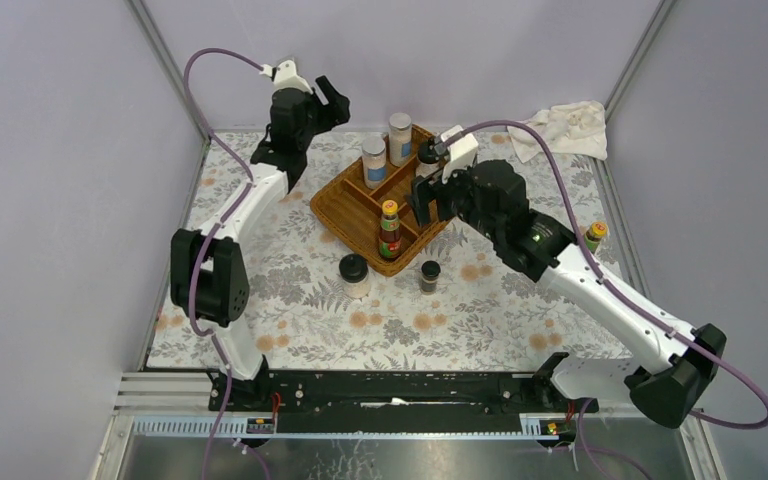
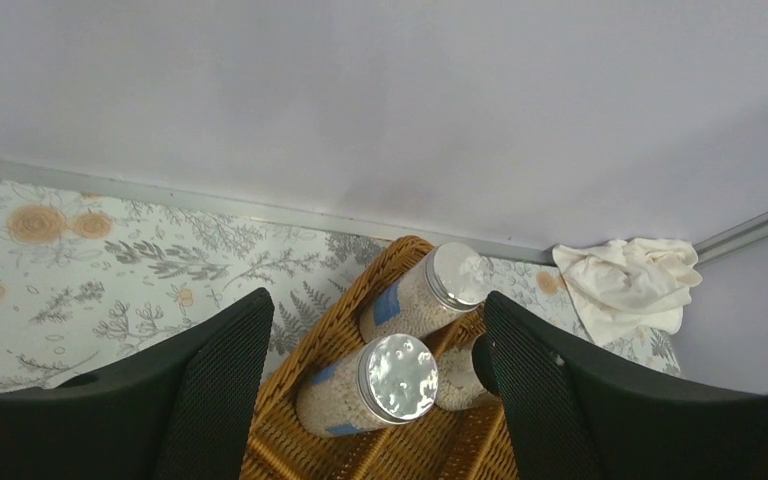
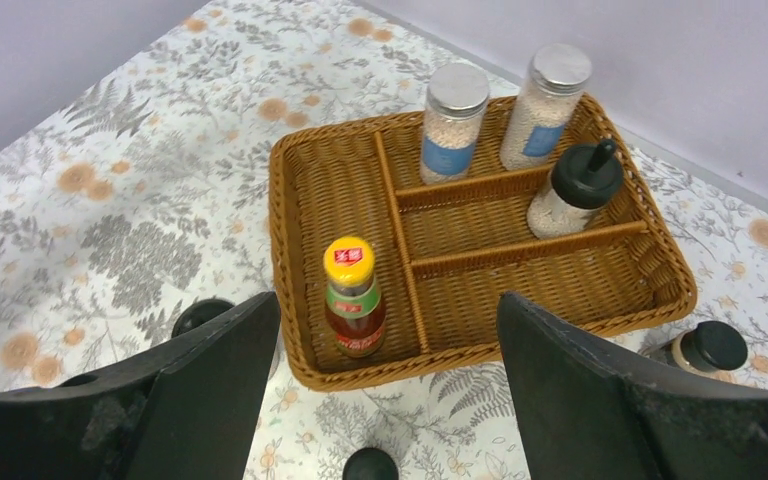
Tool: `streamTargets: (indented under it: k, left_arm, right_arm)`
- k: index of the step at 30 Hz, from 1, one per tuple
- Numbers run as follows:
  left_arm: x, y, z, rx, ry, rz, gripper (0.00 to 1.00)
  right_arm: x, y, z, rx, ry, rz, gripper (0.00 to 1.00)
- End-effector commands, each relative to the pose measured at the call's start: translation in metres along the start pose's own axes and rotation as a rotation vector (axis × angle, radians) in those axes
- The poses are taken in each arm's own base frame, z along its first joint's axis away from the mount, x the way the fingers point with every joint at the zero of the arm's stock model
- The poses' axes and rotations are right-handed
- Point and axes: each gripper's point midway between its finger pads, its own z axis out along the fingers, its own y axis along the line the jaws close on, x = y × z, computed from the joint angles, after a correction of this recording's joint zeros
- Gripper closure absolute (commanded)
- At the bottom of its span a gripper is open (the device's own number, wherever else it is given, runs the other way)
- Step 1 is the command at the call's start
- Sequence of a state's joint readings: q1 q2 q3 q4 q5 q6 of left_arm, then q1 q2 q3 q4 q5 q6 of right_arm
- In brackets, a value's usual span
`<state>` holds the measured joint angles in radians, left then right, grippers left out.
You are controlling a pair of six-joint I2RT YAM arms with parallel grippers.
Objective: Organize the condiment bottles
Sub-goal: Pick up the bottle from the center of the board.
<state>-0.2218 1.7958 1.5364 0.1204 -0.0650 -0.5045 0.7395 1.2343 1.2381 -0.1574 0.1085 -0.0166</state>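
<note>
Small dark spice jar (image 1: 430,275): upright on the table (image 1: 290,310), black lid up, long axis vertical, just outside the near edge of the wicker tray (image 1: 343,207), not touching it. To its left, a wider black-lidded jar (image 1: 353,270), also upright and loose on the cloth. Above and a little behind both, over the tray's near corner: right gripper (image 1: 428,198), jaws spread wide with nothing between them, aimed nearly level out over the yellow-capped sauce bottle (image 1: 390,230) standing in the long compartment. Likely next reach, judging from this: back toward the base and down, fingers closing across a vertical axis. Right arm clearly the nearer. Left gripper (image 1: 332,100) raised to the left of the tray, looking down on the blue-labelled shakers (image 1: 375,160), jaws parted and empty too.
</note>
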Motion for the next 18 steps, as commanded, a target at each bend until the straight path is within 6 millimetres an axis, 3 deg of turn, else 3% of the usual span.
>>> streamTargets:
  k: [1, 10, 18]
  left_arm:
    - [-0.040, -0.017, -0.014, 0.021, -0.130, 0.042, 0.18]
    - [-0.020, -0.019, -0.006, 0.005, -0.103, 0.081, 0.17]
    - [-0.022, -0.023, -0.009, -0.001, -0.110, 0.097, 0.17]
  right_arm:
    - [0.016, 0.024, -0.009, -0.104, 0.017, -0.050, 0.14]
    - [0.086, 0.050, 0.014, -0.191, 0.130, -0.064, 0.13]
    - [0.129, 0.109, 0.022, -0.335, 0.217, -0.121, 0.12]
